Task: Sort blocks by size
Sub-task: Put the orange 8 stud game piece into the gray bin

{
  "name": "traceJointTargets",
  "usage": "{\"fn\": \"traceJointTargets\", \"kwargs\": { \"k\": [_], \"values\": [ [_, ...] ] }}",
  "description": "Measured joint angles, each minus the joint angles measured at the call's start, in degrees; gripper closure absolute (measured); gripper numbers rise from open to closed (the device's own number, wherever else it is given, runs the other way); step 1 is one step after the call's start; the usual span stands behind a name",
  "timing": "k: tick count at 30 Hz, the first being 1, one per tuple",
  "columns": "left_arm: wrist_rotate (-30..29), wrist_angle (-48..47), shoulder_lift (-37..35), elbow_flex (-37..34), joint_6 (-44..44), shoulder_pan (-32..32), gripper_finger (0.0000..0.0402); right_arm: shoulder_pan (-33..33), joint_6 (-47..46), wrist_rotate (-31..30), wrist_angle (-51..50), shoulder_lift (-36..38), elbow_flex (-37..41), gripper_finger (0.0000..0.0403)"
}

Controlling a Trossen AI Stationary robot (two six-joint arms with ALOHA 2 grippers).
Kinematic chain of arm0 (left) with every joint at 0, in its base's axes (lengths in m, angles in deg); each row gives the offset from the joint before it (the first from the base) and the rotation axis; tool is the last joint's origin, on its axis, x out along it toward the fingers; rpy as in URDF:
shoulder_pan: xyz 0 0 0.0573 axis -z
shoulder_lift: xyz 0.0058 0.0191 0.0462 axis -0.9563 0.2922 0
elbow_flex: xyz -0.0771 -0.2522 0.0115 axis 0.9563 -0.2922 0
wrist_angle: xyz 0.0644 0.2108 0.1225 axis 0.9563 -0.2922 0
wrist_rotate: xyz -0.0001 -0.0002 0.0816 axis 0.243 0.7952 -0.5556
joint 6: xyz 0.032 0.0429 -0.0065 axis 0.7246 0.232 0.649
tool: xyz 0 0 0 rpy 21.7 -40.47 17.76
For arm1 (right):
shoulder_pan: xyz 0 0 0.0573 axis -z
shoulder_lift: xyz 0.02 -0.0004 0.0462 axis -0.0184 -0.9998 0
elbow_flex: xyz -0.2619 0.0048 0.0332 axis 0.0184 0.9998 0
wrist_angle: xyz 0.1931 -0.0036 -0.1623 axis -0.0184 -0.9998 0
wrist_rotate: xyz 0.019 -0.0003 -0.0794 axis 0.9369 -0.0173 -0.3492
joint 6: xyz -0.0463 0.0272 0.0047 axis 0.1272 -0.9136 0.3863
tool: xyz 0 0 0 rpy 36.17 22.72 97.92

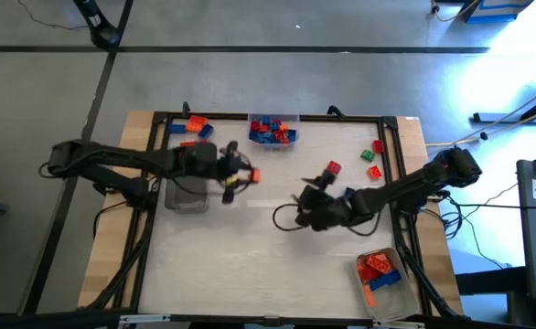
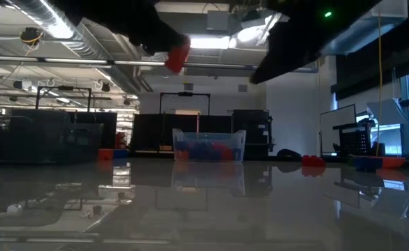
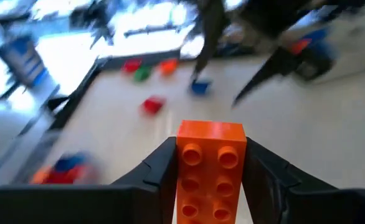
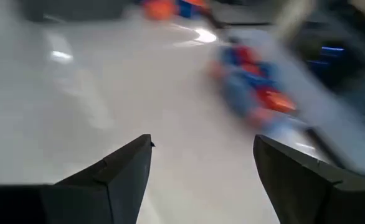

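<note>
On a pale counter [image 1: 250, 265] framed by a dark rail, two dark arms reach in from either side. The left arm stretches in from the left edge toward the far-left part, its left hand [image 1: 241, 177] clenched on an orange block [image 3: 208, 177], a two-by-several studded brick held off the surface between the two fingers [image 3: 157, 171]. Just beside that hand, nearer the left rail, sits a grey-looking tray [image 1: 187, 195]. The right arm comes in from the right edge to the middle of the counter, where the right hand [image 1: 306, 206] stands released, its fingers [image 4: 117, 171] spread with nothing between them.

At the far edge, centre, a clear tray [image 1: 273, 131] holds a heap of mostly blue and red blocks. A second clear tray [image 1: 383, 274] at the near-right corner holds red, orange and blue ones. Loose blocks lie scattered: an orange, red and blue cluster [image 1: 198, 125] at the far left, a red block [image 1: 333, 168] just beyond the right hand, and a green and red cluster [image 1: 371, 162] near the right rail. Cables trail across the floor around the counter.
</note>
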Motion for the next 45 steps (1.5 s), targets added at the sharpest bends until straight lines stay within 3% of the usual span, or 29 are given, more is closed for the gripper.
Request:
{"fn": "traceJointTargets", "kwargs": {
  "k": [5,12,25,37,40,45],
  "values": [
    [1.71,12.88,0.13,-5.75,-0.4,5.02,0.0274,5.08,12.88,14.23,28.55,-0.02,7.04,0.0123],
    [1.46,15.5,0.11,-6.48,-2.9,7.54,0.0274,7.83,20.39,28.34,55.59,-0.45,12.69,0.0123],
    [0.33,19.71,1.3,-6.48,-6.4,7.78,0.0273,7.68,22.99,31.51,70.28,-8.83,11.59,0.0123],
    [0.32,22.37,3.79,-6.51,-7.84,8.18,0.0273,7.77,25.85,28.99,69.59,-15.72,1.82,0.0127],
    [0.3,22.55,3.63,-6.48,-7.71,8.3,0.0273,8.13,26.01,28.62,69.63,-15.74,1.89,0.0155],
    [0.21,22.01,3.62,-6.48,-6.9,8.48,0.0272,8.14,25.42,29.65,69.53,-15.74,1.91,0.0255]
  ]
}}
